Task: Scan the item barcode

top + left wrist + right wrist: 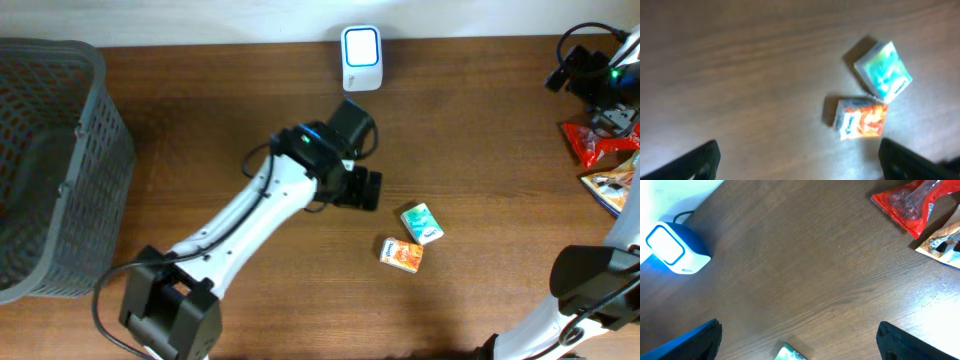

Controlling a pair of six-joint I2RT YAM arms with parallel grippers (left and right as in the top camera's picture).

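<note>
The pick-up step is judged to be in hand, since nothing is held yet. The left arm (250, 215) is stretched from lower left toward the frame's centre. The left gripper (365, 188) is spread wide and empty above bare wood. The right gripper (797, 335) is likewise spread wide and empty in its wrist view.

The scanner (361, 58) is stood at top centre. The items, a teal box (422, 222) and an orange box (401, 254), are laid corner to corner at lower right of the left gripper; contact cannot be told.

Next, one box would need to be straddled, clamped and turned barcode-first to the scanner. No barcode is seen.

The table (200, 100) is dark wood grain. A basket (50, 170) is set at the left edge and packets (598, 145) at the right. A white strip is seen beyond the far edge.
</note>
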